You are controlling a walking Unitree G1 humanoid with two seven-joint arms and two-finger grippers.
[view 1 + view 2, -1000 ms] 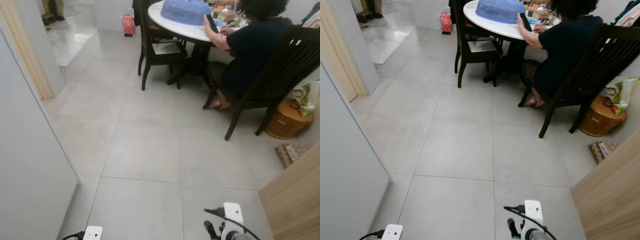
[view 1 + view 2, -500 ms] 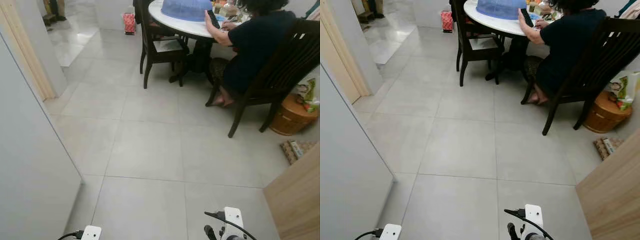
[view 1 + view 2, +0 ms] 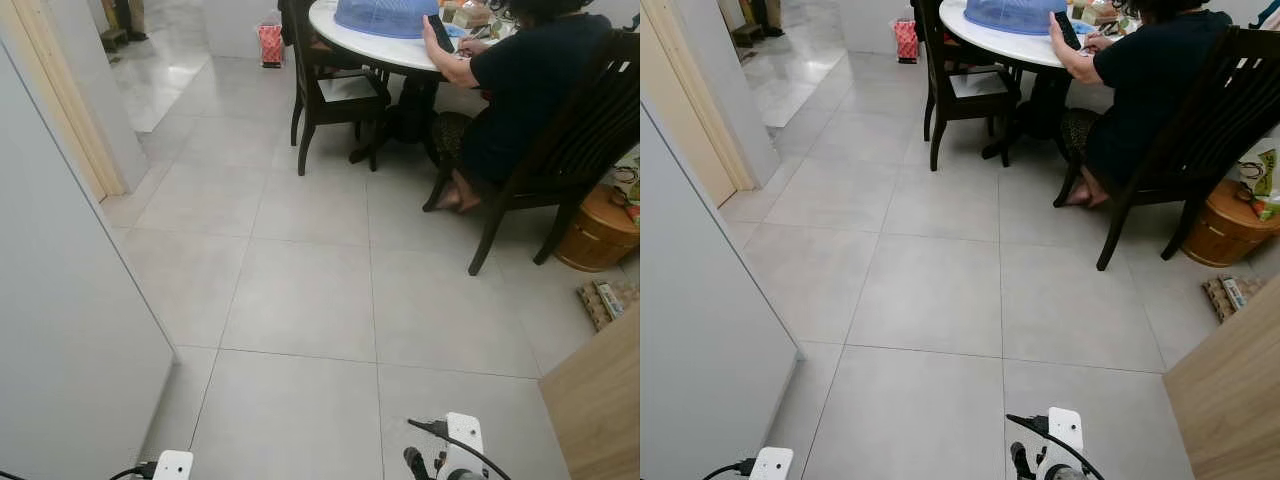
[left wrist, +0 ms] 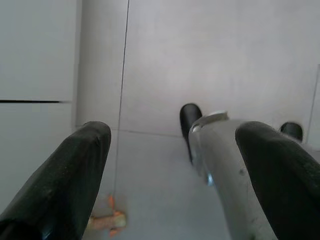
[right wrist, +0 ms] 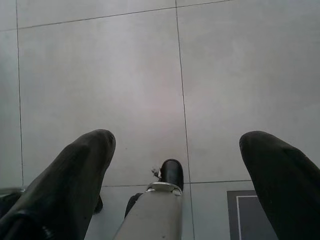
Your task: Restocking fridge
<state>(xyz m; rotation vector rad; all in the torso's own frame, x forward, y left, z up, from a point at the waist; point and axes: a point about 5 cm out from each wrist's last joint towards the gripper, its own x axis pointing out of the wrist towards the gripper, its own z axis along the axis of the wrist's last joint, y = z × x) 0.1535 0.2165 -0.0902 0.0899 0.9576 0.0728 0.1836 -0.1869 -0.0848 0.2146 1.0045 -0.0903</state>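
From the head views we see tiled floor (image 3: 300,300), a person (image 3: 520,90) seated at a round table (image 3: 1000,40), and a pale panel (image 3: 60,330) on our left, perhaps the fridge. Left gripper (image 4: 175,175) fingers spread, empty. Right gripper (image 5: 180,170) fingers spread, empty. With no groceries in hand, we cannot judge weight or grip.

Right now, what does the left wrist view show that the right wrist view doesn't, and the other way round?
Left wrist view: a white panel with a dark seam, and a small orange object on the floor. Right wrist view: a dark mat corner. Both: grey floor tiles, a silver leg with a black foot, and open black fingers, of the left hand and the right hand.
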